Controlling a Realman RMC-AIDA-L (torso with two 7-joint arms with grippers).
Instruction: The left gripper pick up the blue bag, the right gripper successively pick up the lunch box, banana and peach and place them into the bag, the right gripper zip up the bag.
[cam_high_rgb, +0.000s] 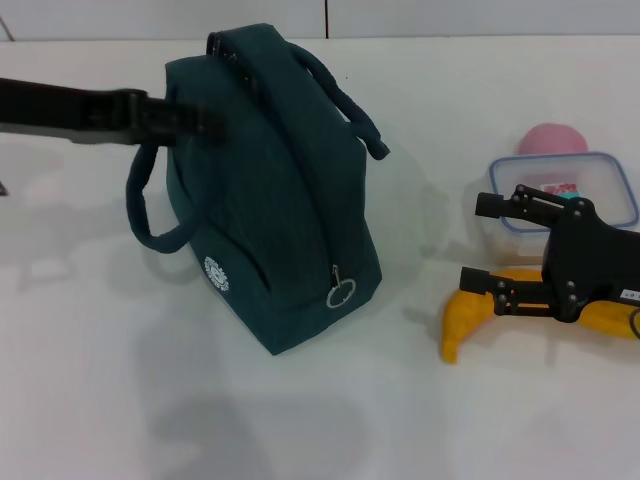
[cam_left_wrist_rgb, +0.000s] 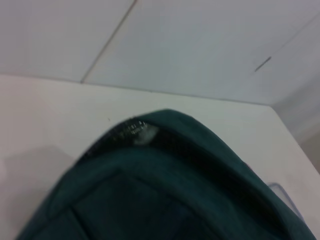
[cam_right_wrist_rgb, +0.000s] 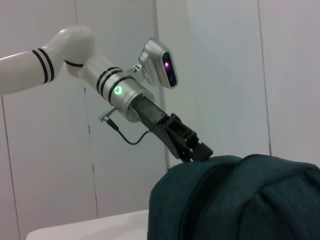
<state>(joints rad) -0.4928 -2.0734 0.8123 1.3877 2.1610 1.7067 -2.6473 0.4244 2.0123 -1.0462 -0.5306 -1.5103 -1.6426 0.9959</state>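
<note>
One dark teal bag stands mid-table, the open left gripper at its upper left side; at right, the right gripper hangs spread wide over the banana, beside the lunch box and pink peach behind it

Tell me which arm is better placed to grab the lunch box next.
Right. The right gripper hangs open just beside the lunch box and over the banana, while the left gripper is across the table, at the top of the bag.
</note>
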